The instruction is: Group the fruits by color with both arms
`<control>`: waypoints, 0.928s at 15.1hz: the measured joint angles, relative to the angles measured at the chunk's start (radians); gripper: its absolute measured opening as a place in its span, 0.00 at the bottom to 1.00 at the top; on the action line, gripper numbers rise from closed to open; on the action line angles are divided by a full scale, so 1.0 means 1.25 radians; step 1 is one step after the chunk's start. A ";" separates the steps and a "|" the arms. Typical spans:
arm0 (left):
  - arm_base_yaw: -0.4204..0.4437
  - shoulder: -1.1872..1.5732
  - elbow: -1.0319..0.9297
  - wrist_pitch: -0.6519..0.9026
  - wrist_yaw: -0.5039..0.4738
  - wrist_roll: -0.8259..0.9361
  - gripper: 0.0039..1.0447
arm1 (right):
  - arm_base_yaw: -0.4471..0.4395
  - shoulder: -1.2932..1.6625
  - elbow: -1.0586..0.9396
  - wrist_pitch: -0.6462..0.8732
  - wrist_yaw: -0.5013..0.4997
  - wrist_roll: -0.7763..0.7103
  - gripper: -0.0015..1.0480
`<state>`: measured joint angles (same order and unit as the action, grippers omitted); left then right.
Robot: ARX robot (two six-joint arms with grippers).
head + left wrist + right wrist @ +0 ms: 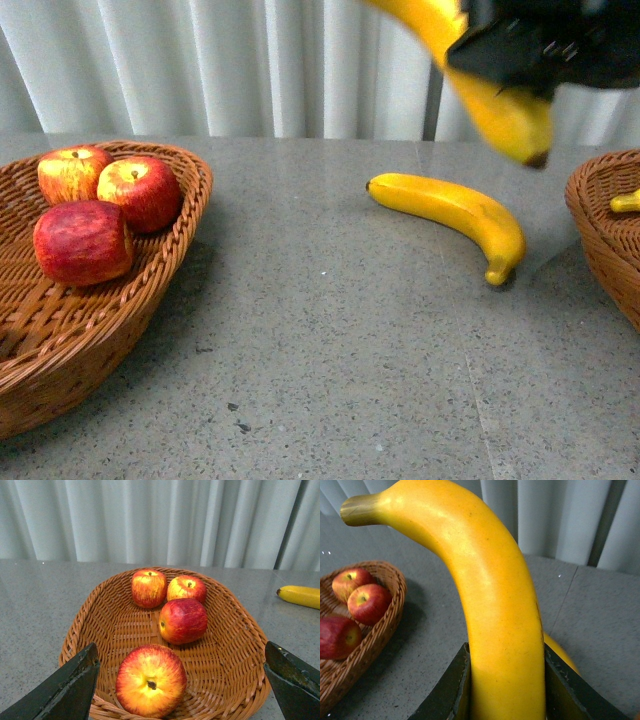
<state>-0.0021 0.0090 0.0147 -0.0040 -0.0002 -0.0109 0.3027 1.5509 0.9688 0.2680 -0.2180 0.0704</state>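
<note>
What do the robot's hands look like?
Each hand is a dark gripper with two fingers. The left gripper has pointy, wedge-shaped fingers with ridged, textured faces. The right gripper has flat dark fingers with rough-looking edges, and its body looks blocky and black, though it is blurred in the front view.

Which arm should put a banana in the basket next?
Right. The right gripper holds a banana up near the right-hand basket; the left gripper is open, facing the apple basket.
</note>
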 joint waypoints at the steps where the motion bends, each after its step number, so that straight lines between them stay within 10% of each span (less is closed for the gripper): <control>1: 0.000 0.000 0.000 0.000 0.000 0.000 0.94 | -0.056 -0.039 -0.015 0.003 -0.053 0.000 0.30; 8: 0.000 0.000 0.000 0.000 0.000 0.000 0.94 | -0.499 -0.082 -0.190 -0.140 -0.148 -0.260 0.30; 12: 0.000 0.000 0.000 0.000 0.000 0.000 0.94 | -0.616 -0.161 -0.214 -0.260 -0.211 -0.368 0.30; 14: 0.000 0.000 0.000 0.000 0.000 0.000 0.94 | -0.631 -0.196 -0.214 -0.307 -0.232 -0.381 0.50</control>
<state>-0.0021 0.0090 0.0147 -0.0040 -0.0002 -0.0109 -0.4858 1.3060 0.7017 -0.1154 -0.5076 -0.4065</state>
